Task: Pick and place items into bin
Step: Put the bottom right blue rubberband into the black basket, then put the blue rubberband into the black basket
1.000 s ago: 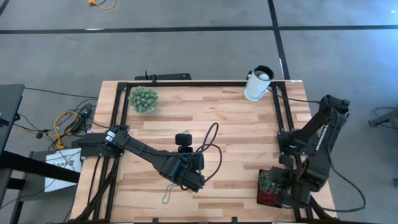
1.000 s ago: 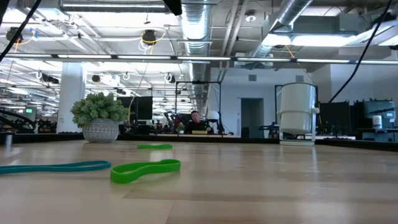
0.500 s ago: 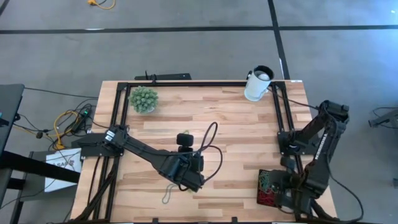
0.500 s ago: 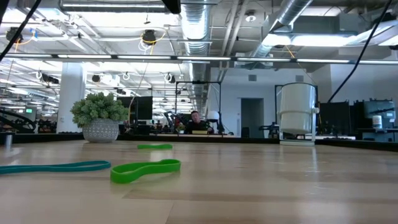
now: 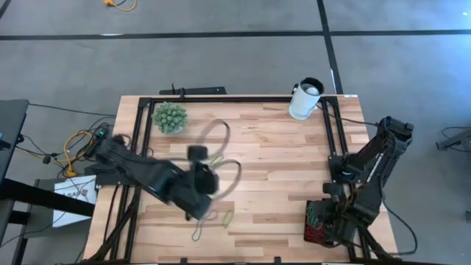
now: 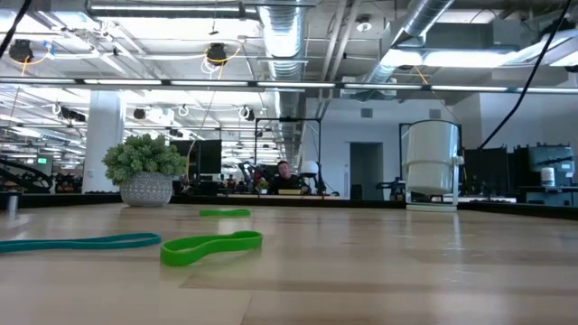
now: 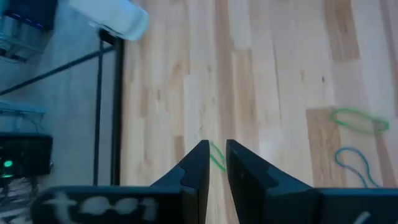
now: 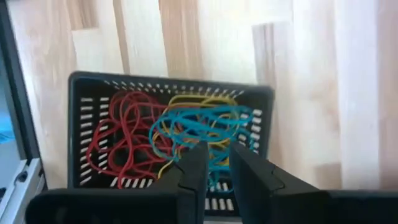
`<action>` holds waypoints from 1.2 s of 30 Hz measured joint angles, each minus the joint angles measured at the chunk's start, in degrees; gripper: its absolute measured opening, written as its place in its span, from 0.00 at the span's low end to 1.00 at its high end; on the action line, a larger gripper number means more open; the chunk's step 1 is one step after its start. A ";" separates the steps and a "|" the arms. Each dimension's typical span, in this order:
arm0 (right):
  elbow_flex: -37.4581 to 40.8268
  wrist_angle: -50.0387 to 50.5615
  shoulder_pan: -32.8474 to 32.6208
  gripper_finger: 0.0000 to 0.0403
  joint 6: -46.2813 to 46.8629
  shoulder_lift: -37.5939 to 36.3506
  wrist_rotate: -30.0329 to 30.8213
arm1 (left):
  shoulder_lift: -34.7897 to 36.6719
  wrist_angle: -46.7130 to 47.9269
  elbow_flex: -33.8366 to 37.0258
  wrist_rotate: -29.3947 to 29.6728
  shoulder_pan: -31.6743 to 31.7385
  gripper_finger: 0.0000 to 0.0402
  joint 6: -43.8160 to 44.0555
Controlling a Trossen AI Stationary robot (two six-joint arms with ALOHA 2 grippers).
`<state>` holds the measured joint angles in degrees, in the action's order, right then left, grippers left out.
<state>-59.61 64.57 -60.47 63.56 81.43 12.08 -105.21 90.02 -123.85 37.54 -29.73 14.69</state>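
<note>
The bin (image 8: 87,124) is a black tray at the table's near right corner (image 5: 313,221). It holds red (image 8: 124,137), blue (image 8: 199,127) and yellow (image 8: 193,99) bands. My right gripper (image 8: 218,152) is slightly open and stands over it (image 5: 333,224). Three bands lie flat on the wood: a green loop (image 6: 212,246), a teal one (image 6: 77,242) and a farther green one (image 6: 224,212). My left gripper (image 7: 217,152), slightly open, is in the air over the table's near left part (image 5: 202,210). A thin green band (image 7: 216,157) shows past its tips. My right gripper's tips stand in front of the blue bands (image 8: 186,146) in the bin, coming from above. Whether they touch the bands I cannot tell.
A green potted plant (image 5: 169,116) sits at the far left corner and a white cup (image 5: 305,98) at the far right corner. A black frame rail (image 5: 221,99) runs round the table. A person (image 6: 284,171) sits far off in the room.
My left arm has risen fast and shifted slightly left, and its dark shape has gone from the top of the low view. The green loop under it now shows from above. The bands on the table have not moved.
</note>
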 joint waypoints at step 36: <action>58.69 -84.54 0.09 0.15 -42.83 -46.20 52.34 | 8.50 -97.00 81.22 -22.21 -4.01 0.11 32.78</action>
<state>-0.93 -19.96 -60.37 20.73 35.23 64.42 -96.71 -6.98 -42.63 15.34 -33.74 47.48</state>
